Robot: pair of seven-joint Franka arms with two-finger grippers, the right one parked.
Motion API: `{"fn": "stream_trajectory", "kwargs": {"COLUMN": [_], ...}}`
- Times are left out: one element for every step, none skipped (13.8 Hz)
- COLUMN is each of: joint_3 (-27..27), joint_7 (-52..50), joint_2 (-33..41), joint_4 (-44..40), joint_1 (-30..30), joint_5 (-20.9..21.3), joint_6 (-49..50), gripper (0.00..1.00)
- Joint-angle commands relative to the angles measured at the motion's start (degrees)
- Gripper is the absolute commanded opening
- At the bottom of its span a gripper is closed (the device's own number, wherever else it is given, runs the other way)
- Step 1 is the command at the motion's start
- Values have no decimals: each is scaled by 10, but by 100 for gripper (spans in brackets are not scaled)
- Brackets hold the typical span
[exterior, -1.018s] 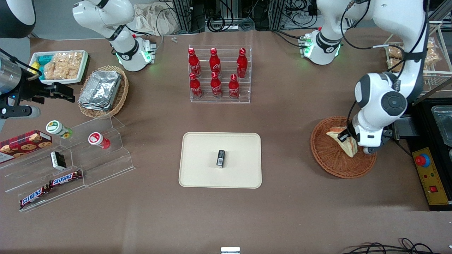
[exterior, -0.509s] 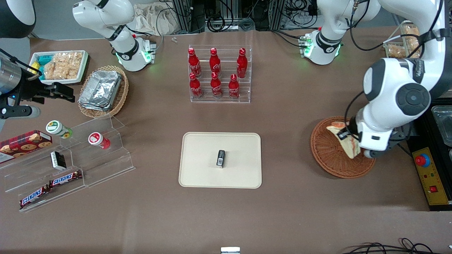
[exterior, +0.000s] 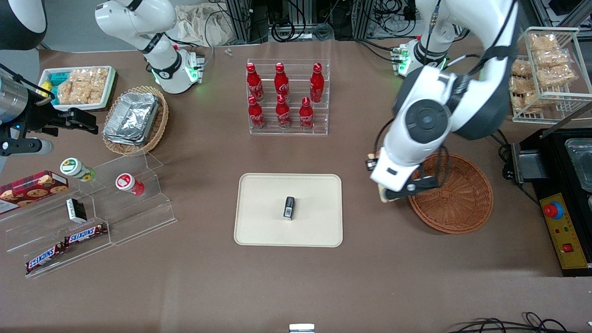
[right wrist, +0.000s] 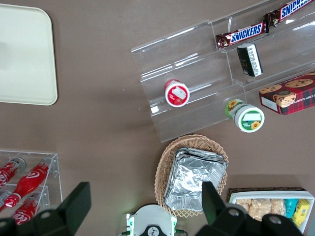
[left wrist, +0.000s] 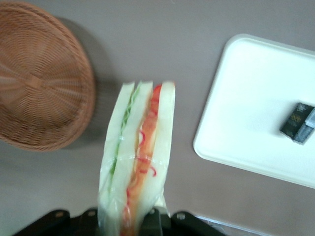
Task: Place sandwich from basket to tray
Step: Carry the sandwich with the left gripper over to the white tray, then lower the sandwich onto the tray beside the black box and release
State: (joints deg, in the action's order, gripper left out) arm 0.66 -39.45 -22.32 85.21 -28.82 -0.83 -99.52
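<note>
My left gripper (exterior: 386,192) is shut on the sandwich (left wrist: 139,157), a plastic-wrapped wedge of pale bread with red and green filling. It hangs in the air over the bare table between the reddish-brown wicker basket (exterior: 455,203) and the cream tray (exterior: 263,231). In the front view only a tan corner of the sandwich (exterior: 382,194) shows under the wrist. The basket (left wrist: 34,93) holds nothing. The tray (left wrist: 246,113) has a small dark packet (exterior: 289,207) on it, which also shows in the left wrist view (left wrist: 298,123).
An acrylic rack of red cola bottles (exterior: 284,97) stands farther from the front camera than the tray. A clear stepped shelf with snacks (exterior: 92,212) and a tan basket of foil containers (exterior: 134,120) lie toward the parked arm's end. A wire rack of snack bags (exterior: 543,69) and a control box (exterior: 562,231) lie toward the working arm's end.
My gripper has lifted the sandwich out of the basket and carried it sideways toward the tray. The basket now holds nothing.
</note>
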Motion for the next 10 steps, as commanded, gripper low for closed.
{"fn": "stream_trajectory", "kwargs": {"joint_3": [-31, -36, -40, -44, -45, -45, -45, -45, -45, -45], "joint_7": [7, 7, 9, 9, 9, 9, 9, 7, 8, 10], "joint_2": [-94, -124, -147, -169, -184, -196, -205, -213, -221, -228], "joint_4": [-47, -56, -63, -70, -76, -79, -80, -88, -94, -94], "joint_1": [3, 3, 3, 3, 2, -1, -3, -11, -19, -21], "joint_5": [0, 1, 3, 6, 9, 9, 9, 9, 9, 9], "joint_6": [-84, -117, -139, -163, -179, -190, -203, -214, -215, -219], "gripper": [0, 0, 0, 0, 0, 0, 0, 0, 0, 0]}}
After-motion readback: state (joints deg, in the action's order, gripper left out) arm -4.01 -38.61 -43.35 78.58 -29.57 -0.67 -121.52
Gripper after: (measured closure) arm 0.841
